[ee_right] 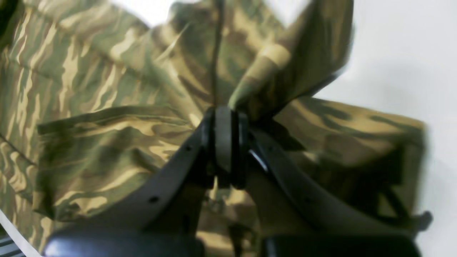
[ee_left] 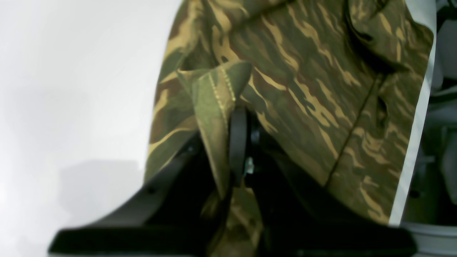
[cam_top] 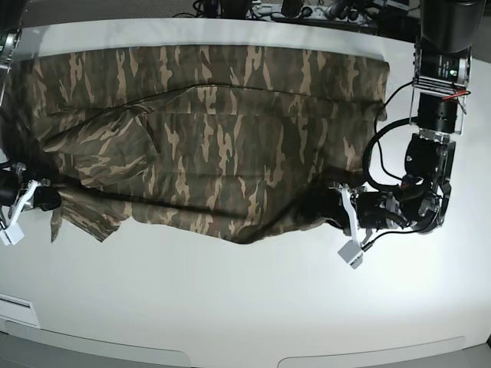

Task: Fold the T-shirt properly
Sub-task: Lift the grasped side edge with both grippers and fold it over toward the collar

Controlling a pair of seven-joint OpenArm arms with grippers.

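Observation:
The camouflage T-shirt (cam_top: 230, 138) lies spread lengthwise across the far half of the white table (cam_top: 245, 307), its near edge lifted and creased at both ends. At the right end in the base view, my left gripper (cam_top: 331, 205) is shut on the near edge of the cloth. In the left wrist view, the left gripper (ee_left: 240, 117) pinches a stitched hem fold of the T-shirt (ee_left: 314, 89). At the left end, my right gripper (cam_top: 52, 201) is shut on a bunched corner. In the right wrist view, the right gripper (ee_right: 224, 117) clamps cloth of the T-shirt (ee_right: 107, 107).
Cables and equipment (cam_top: 307, 9) crowd the table's far edge. The left arm's upright column (cam_top: 439, 77) stands at the right, beside the shirt's end. Bare white tabletop fills the near half. The table edge (ee_left: 410, 160) runs just past the shirt.

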